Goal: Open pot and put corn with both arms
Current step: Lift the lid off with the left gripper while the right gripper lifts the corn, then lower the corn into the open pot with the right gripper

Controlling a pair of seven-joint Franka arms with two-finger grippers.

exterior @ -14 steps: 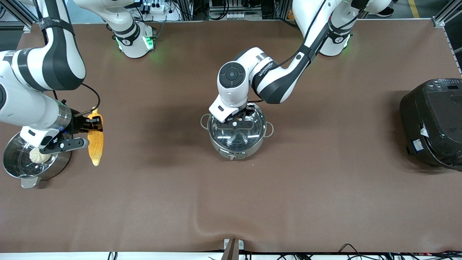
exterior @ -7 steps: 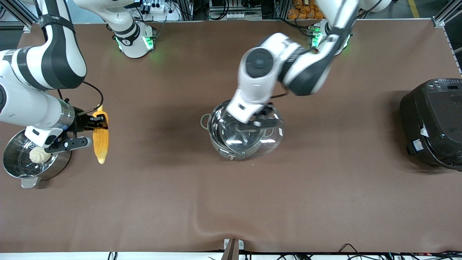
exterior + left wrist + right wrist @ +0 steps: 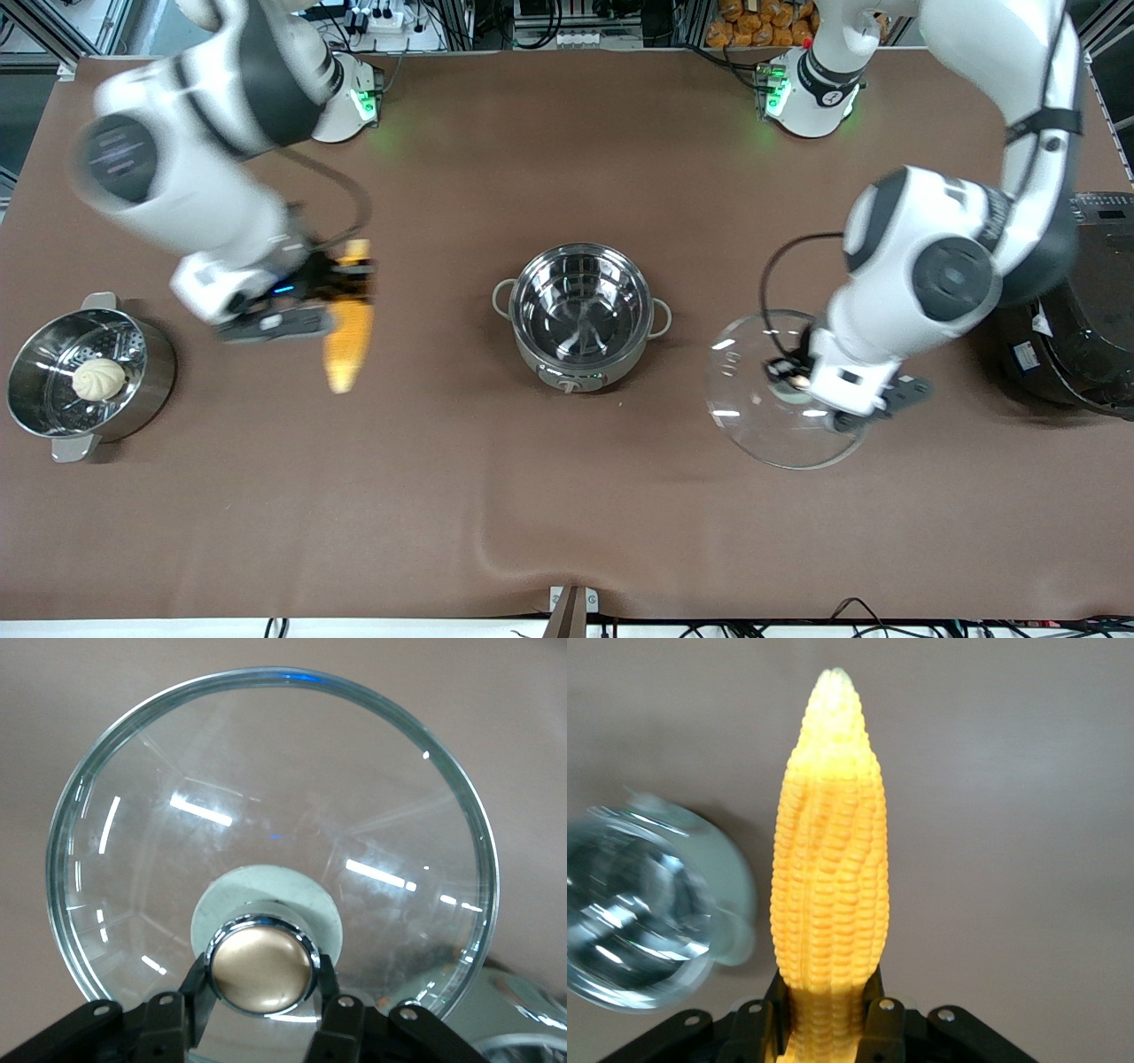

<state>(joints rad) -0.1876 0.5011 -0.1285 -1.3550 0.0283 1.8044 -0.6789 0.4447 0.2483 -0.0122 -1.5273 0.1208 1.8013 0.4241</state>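
The glass lid (image 3: pixel 780 390) hangs over the table toward the left arm's end, and the left gripper (image 3: pixel 262 1014) has its jaws clamped on the copper knob (image 3: pixel 260 967); this smooth knob can slip, I think, and the lid would drop. The pot (image 3: pixel 580 315) stands open at the table's middle. The right gripper (image 3: pixel 828 1014) pinches the corn (image 3: pixel 348 341) by its thick end, over the table between the steamer (image 3: pixel 84 377) and the pot. The long cob may swing and hit the rim.
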